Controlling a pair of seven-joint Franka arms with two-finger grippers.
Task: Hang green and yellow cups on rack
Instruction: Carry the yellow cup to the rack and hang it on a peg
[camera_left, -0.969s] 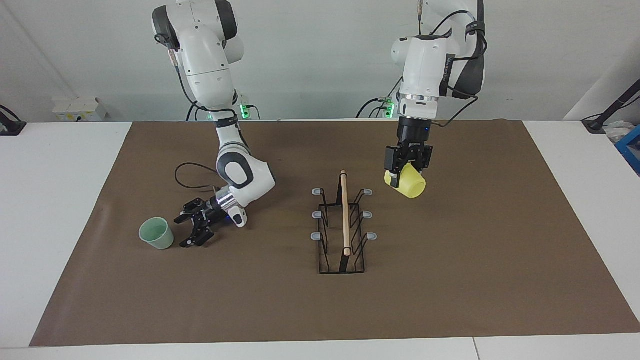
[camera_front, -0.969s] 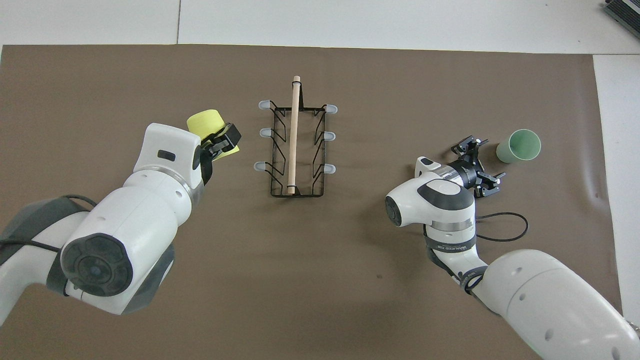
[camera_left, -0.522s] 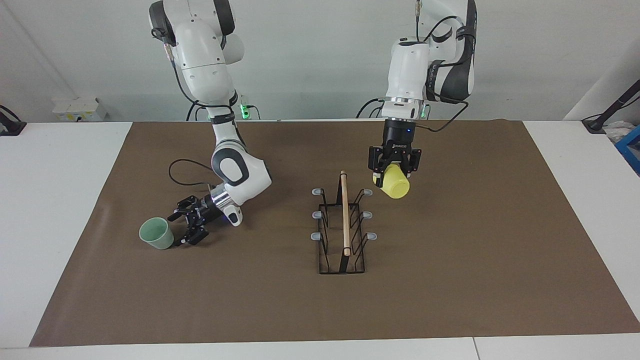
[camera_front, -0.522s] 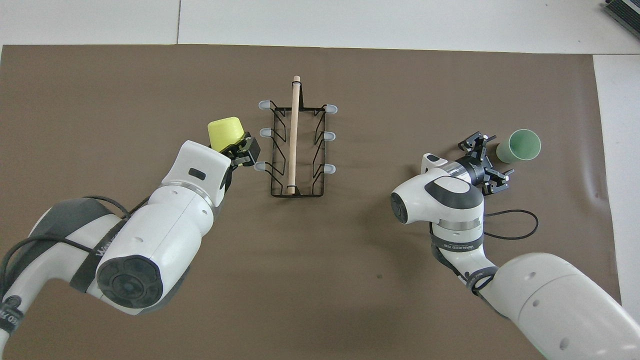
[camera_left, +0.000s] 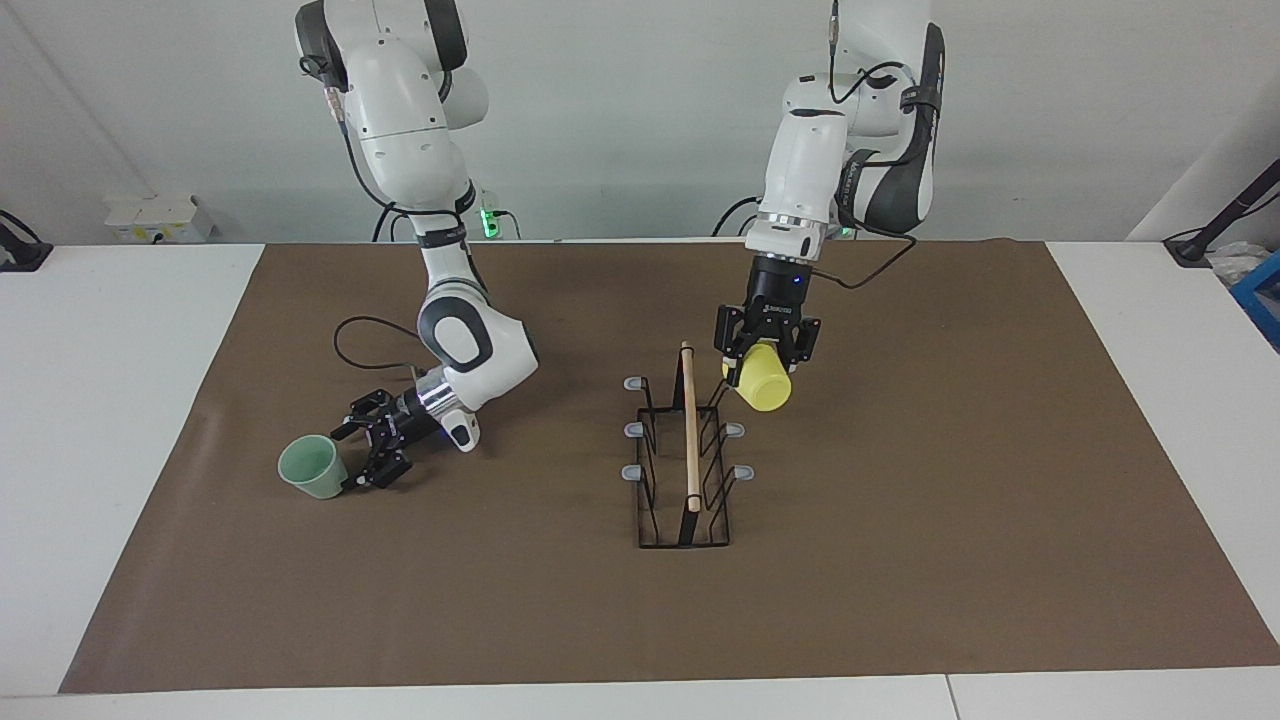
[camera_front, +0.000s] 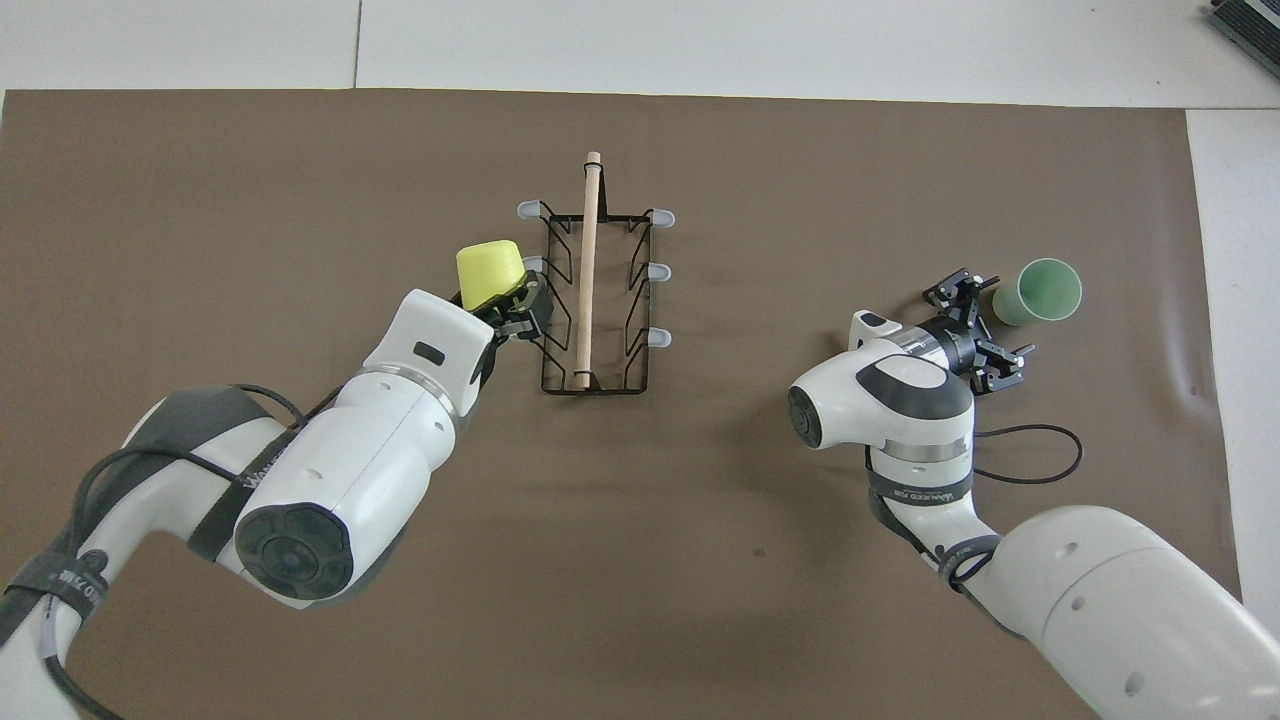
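Rack (camera_left: 685, 470): black wire frame, standing mid-counter on brown mat (camera_left: 900, 560); wooden dowel (camera_left: 689, 425) along the top; grey-tipped prongs down both sides, none carrying a cup.

Yellow cup (camera_left: 762, 380): clamped in the jaws of the left gripper (camera_left: 765, 345), raised in the air, tilted, base pointing away from the gripper. Positioned over the rack's prong row on the left arm's side, near the middle of the row. Contact with a prong not discernible. In overhead view, cup (camera_front: 490, 272) just beside the middle prong of that row, left gripper (camera_front: 510, 305) just beside the wire frame (camera_front: 595, 300).

Green cup (camera_left: 312, 467): upright on the mat, mouth up, toward the right arm's end of the counter, well apart from the rack. Also visible from overhead (camera_front: 1040, 292).

Right gripper (camera_left: 365, 455): low over the mat, angled sideways toward the green cup, jaws wide apart and holding nothing. Fingertips just beside the cup's wall, one either side of its near edge; touching or not, cannot tell. Same in overhead view (camera_front: 985, 320).

Black cable (camera_left: 365, 345): looped on the mat by the right arm.
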